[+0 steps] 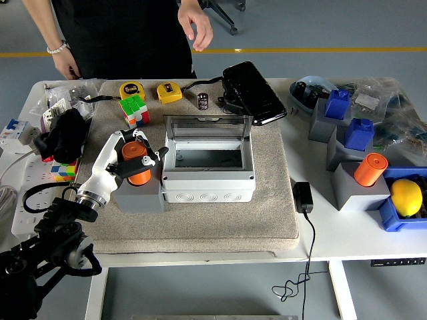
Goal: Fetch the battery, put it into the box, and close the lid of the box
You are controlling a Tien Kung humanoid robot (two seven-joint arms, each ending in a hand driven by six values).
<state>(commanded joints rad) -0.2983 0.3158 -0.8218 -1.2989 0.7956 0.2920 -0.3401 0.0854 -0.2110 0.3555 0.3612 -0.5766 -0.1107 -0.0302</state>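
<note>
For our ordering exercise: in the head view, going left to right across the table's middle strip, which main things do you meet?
Left robot hand gripping the orange battery → open grey box → black power adapter → second orange cylinder on a grey block → lemon in the blue tray.

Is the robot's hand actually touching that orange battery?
Touching. In the head view the left hand has its fingers curled around the orange battery, which stands on a grey block beside the open box.
</note>
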